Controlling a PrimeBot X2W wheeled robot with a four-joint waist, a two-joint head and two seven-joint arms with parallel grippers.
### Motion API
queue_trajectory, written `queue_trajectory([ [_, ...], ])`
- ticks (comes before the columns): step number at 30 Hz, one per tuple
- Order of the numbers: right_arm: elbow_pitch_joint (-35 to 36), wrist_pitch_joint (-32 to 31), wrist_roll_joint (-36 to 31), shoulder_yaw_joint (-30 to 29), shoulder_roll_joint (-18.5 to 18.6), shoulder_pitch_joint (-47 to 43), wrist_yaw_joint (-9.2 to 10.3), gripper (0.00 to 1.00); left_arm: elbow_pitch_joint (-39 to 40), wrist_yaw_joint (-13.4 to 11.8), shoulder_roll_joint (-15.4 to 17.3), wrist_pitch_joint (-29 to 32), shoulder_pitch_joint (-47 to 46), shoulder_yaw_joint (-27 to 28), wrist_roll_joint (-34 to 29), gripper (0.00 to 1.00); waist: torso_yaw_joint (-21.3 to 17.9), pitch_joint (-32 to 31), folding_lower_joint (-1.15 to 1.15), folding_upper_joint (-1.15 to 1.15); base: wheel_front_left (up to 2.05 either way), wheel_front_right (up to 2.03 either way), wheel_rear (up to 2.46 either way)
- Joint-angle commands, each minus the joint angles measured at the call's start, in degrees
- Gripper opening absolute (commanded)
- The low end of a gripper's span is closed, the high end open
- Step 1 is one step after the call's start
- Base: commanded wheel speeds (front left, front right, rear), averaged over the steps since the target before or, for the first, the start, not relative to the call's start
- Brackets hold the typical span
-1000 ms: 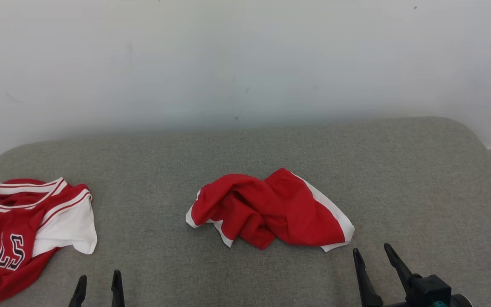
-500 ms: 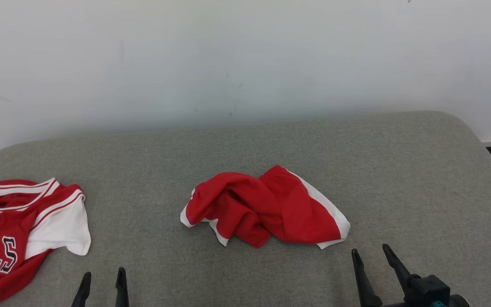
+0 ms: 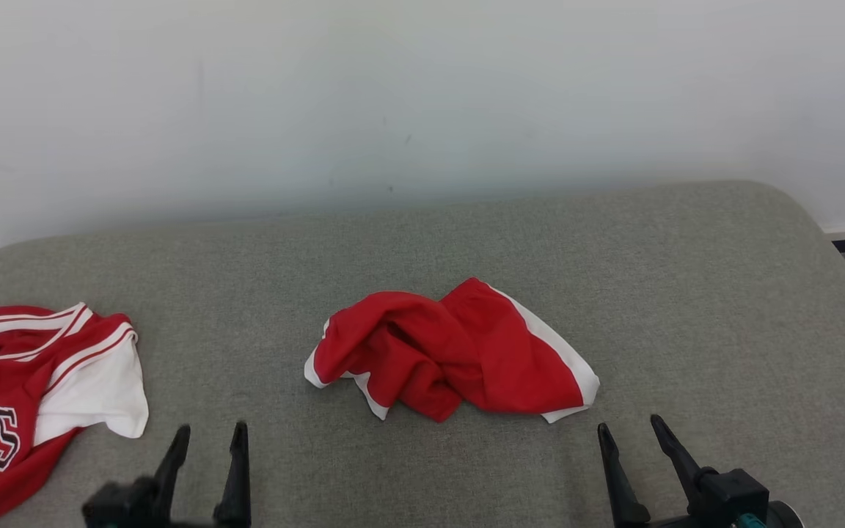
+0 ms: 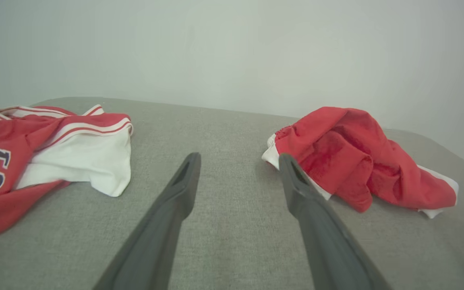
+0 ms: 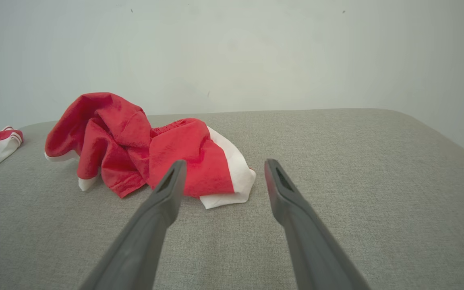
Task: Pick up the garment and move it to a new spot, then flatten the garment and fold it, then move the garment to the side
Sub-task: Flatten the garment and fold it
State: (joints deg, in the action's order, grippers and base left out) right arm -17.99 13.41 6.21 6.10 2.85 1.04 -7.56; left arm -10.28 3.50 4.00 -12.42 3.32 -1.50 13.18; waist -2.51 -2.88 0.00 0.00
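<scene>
Red garment crumpled at middle of grey cushion, untouched. Left gripper, right gripper near front edge, both spread wide, empty. Seemingly nothing done; pick-up, flattening, folding, side move remain.

On the cushion, the garment lies centred, the jersey well to its left

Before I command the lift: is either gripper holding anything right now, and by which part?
Nothing is held. The left gripper and right gripper are both open and empty, apart from the crumpled red garment.
</scene>
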Motion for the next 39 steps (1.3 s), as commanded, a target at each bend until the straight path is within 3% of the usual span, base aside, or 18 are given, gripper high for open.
queue_trajectory([
  [1,0.00,0.20,0.06,0.50,0.05,0.49,0.14,1.00,-0.82,0.61,0.69,1.91,-4.79,-0.50,0.38,1.00,-0.42,0.56,0.00,0.00,0.00,0.00,0.00],
  [12,-0.20,-0.47,0.07,6.08,0.06,2.41,0.14,1.00,-11.70,3.07,1.16,12.45,-28.12,-3.98,5.28,1.00,-8.28,3.75,0.00,0.00,0.00,0.00,0.00],
  [18,-0.12,-0.32,1.44,10.08,0.06,4.22,0.14,1.00,-20.70,3.07,1.04,21.58,-39.51,-4.97,7.59,1.00,-15.78,7.06,0.00,0.00,0.00,0.00,0.00],
  [25,-0.02,0.60,2.85,13.21,0.04,6.49,0.14,1.00,-29.76,3.27,3.99,31.61,-47.97,-7.08,7.06,1.00,-24.47,12.34,0.00,0.00,0.00,0.00,0.00],
  [36,0.02,1.58,3.74,12.56,0.03,6.96,0.14,1.00,-38.31,3.22,6.51,37.70,-52.43,-10.92,4.51,1.00,-26.90,15.71,0.00,0.00,0.00,0.00,0.00],
  [39,0.21,1.69,3.83,12.61,0.03,6.99,0.14,1.00,-40.56,1.54,7.25,39.25,-52.81,-11.94,3.08,1.00,-26.83,15.92,0.00,0.00,0.00,0.00,0.00],
])
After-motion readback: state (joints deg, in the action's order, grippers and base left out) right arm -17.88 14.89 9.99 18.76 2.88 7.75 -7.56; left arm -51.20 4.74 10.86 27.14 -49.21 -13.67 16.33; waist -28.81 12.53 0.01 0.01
